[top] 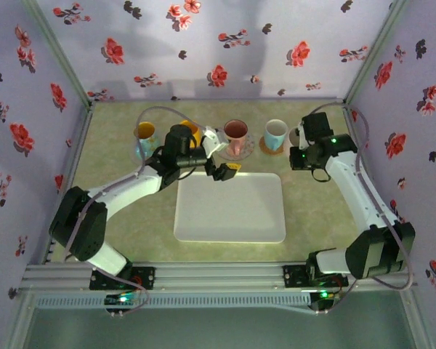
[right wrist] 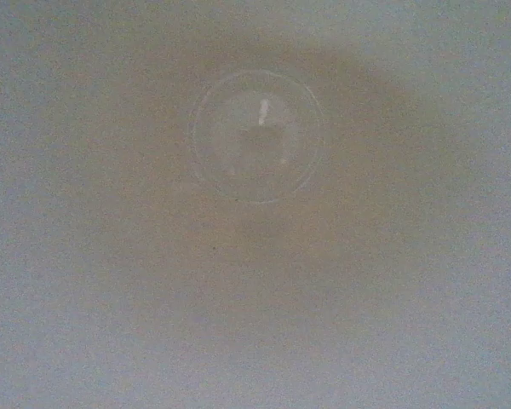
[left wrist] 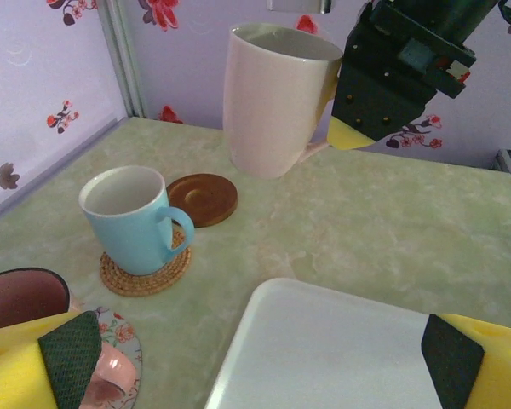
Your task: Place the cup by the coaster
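Note:
A cream cup (left wrist: 274,100) hangs tilted in the air, a little beyond and to the right of the bare brown coaster (left wrist: 203,198). My right gripper (left wrist: 339,95) is shut on the cup's wall at its handle side, and one black finger with a yellow tip (left wrist: 354,129) shows outside it. The right wrist view looks into the cup's pale inside (right wrist: 257,136). In the top view the right gripper (top: 303,147) is at the back right of the table. My left gripper (left wrist: 260,366) stands open over the white tray's back edge, nothing between its yellow fingers (left wrist: 34,371).
A blue cup (left wrist: 132,218) sits on a woven coaster (left wrist: 145,271) beside the brown one. A pink cup (top: 236,137) stands on a floral coaster, and a yellow cup (top: 145,133) at the back left. The white tray (top: 232,218) lies mid-table. Flowered walls enclose the table.

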`<action>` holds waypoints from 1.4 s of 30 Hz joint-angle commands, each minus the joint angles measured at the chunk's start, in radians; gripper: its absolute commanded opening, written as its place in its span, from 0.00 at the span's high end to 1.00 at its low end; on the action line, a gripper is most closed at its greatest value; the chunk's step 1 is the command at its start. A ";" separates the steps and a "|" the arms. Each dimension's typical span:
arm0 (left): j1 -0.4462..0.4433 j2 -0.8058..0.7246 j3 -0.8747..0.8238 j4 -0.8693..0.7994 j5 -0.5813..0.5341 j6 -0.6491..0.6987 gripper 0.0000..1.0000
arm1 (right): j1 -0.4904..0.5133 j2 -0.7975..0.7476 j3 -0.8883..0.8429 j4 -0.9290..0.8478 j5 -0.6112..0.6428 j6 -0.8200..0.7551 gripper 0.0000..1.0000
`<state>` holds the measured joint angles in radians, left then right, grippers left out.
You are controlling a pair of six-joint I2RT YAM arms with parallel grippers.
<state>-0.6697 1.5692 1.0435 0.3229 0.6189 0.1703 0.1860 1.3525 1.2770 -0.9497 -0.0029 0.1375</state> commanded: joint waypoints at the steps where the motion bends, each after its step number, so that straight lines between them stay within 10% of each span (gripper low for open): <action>1: -0.008 0.034 0.041 0.039 0.031 0.000 0.00 | -0.036 0.021 0.032 0.038 0.011 -0.016 1.00; 42: -0.018 0.168 0.097 -0.101 0.023 0.061 0.00 | -0.186 0.562 0.324 0.112 0.068 -0.053 1.00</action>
<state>-0.6792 1.7271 1.1065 0.2489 0.6300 0.1986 0.0063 1.9015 1.5440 -0.8719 0.0532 0.1032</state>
